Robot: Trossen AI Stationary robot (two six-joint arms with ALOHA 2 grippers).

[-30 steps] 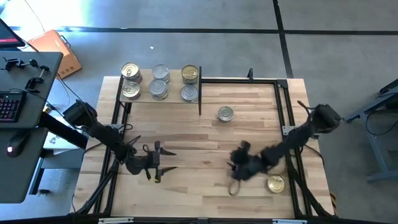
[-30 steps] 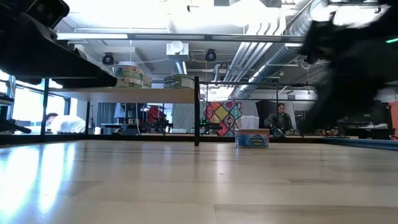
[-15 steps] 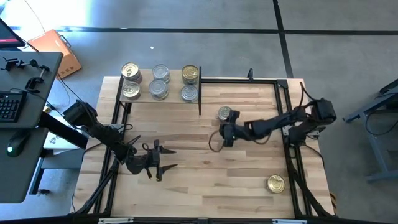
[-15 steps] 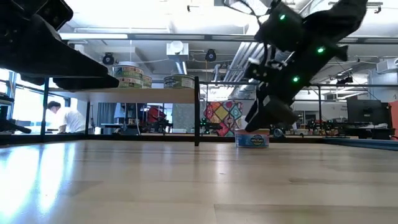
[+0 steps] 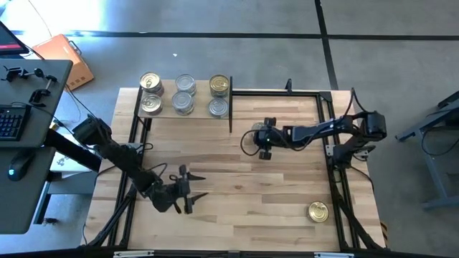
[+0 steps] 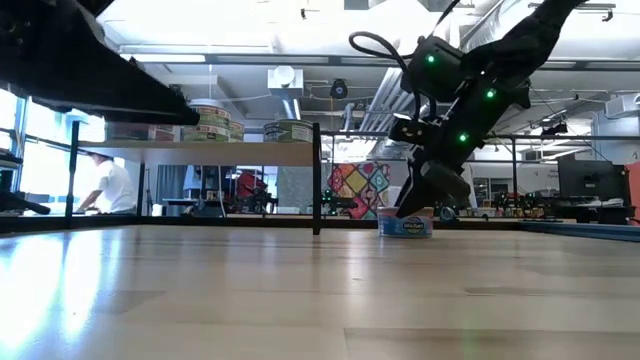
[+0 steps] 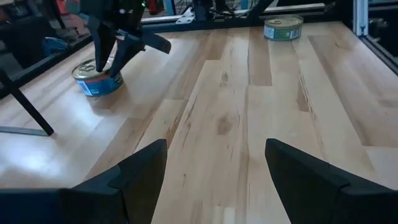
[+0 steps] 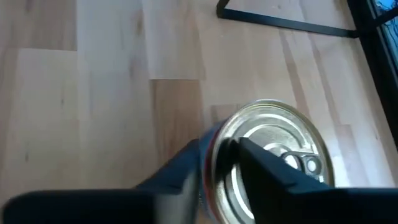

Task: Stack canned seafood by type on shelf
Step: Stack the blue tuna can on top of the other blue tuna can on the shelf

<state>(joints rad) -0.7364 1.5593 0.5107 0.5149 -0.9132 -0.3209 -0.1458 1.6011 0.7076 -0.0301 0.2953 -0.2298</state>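
Observation:
The shelf [image 5: 201, 97] stands at the table's far left and carries several tins [image 5: 184, 94], gold-topped and silver-topped. A tin with a blue label [image 8: 273, 140] stands on the table right of the shelf. My right gripper [image 8: 219, 146] is over it, slanting down, with its narrowly parted fingers on either side of the rim. A gold-topped tin [image 5: 318, 211] stands near the table's near right corner. My left gripper [image 5: 192, 190] hovers open over the near left of the table, holding nothing. My right gripper stands astride the tin's rim [image 8: 216, 155] on the side nearest the arm. One finger [image 8: 180, 171] is outside the wall and the other [image 8: 267, 168] is over the lid. I cannot tell whether either touches. The tin stands upright on the table [image 6: 405, 226].
The shelf's black upright [image 6: 317, 180] stands just left of the blue-labelled tin. Black frame rails [image 5: 331, 143] run along the table's far and right edges. Bare wood lies between the two arms [image 5: 237, 186]. People move in the room beyond the table [image 6: 105, 190].
My right gripper has swung from the near right of the table toward the far edge and the left, rolling as it went, and is now over the blue-labelled tin. My left gripper has barely moved. No tin has moved.

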